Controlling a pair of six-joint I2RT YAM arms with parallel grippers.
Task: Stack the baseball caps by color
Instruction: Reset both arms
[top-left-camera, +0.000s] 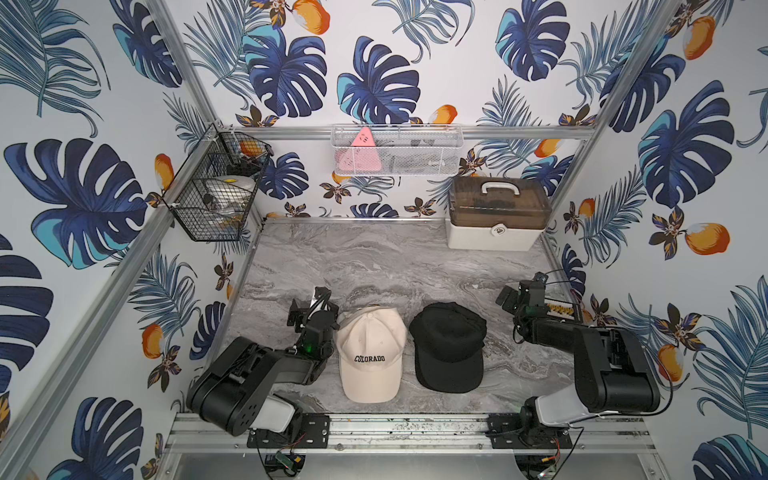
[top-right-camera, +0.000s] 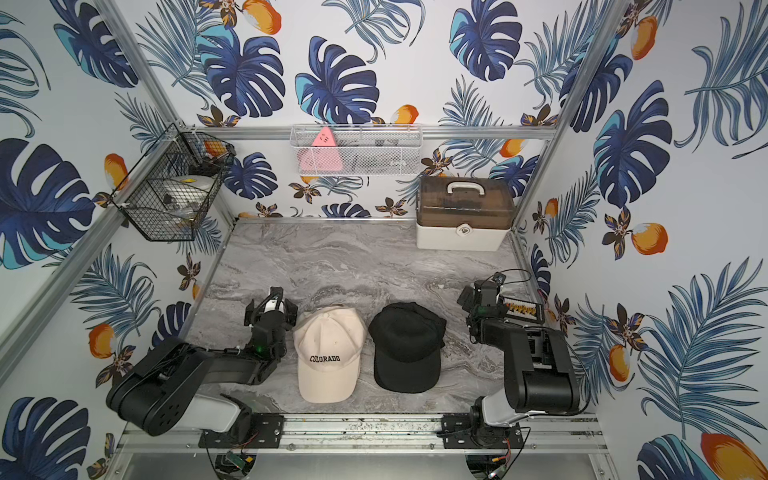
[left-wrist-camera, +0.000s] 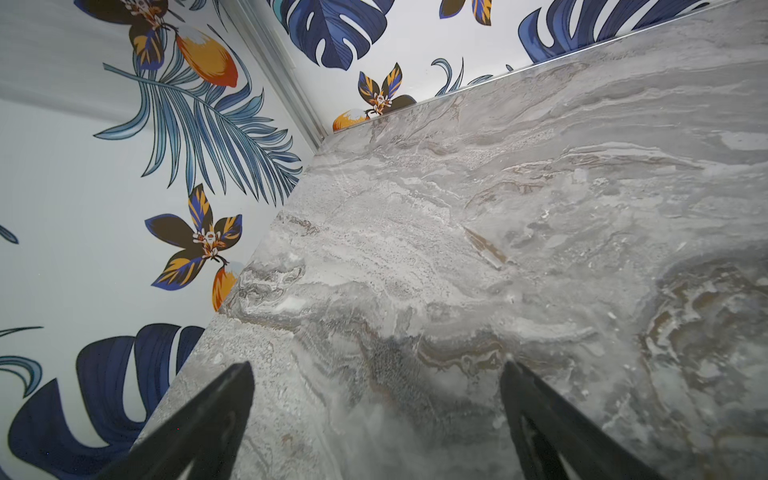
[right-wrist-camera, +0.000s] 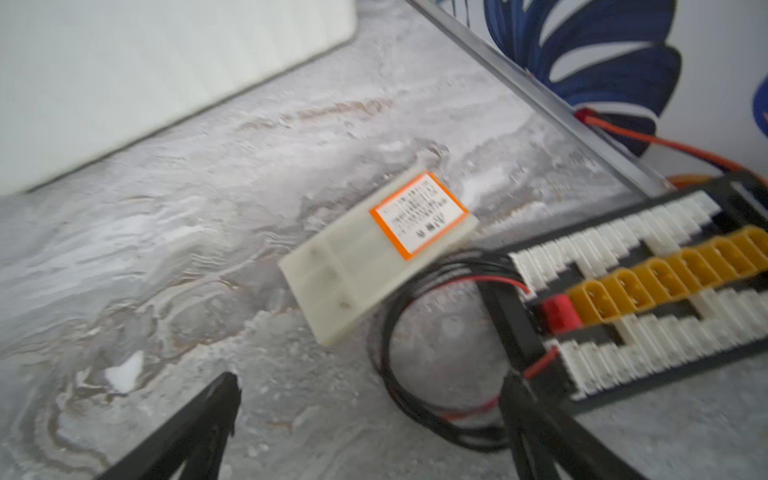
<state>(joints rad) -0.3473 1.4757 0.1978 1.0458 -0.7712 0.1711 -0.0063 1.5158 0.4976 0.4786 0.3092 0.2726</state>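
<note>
Baseball caps (top-left-camera: 371, 332) lying in two piles on the worktop (top-left-camera: 374, 257), cream pile (top-left-camera: 371, 365) lettered "COLORADO", black pile (top-left-camera: 449, 347) just beside. Left gripper (left-wrist-camera: 377, 365) gaping wide, holding nothing; right gripper (right-wrist-camera: 370, 376) gaping too, empty, near a connector board (right-wrist-camera: 648, 291).

Black caps (top-left-camera: 449, 347), lower layers hidden

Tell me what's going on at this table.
A cream COLORADO cap and a black cap lie side by side on the marble table, each seemingly topping a same-color pile. Neither arm is handling anything: the left hand and right hand are both open and empty, off to either side.
</note>
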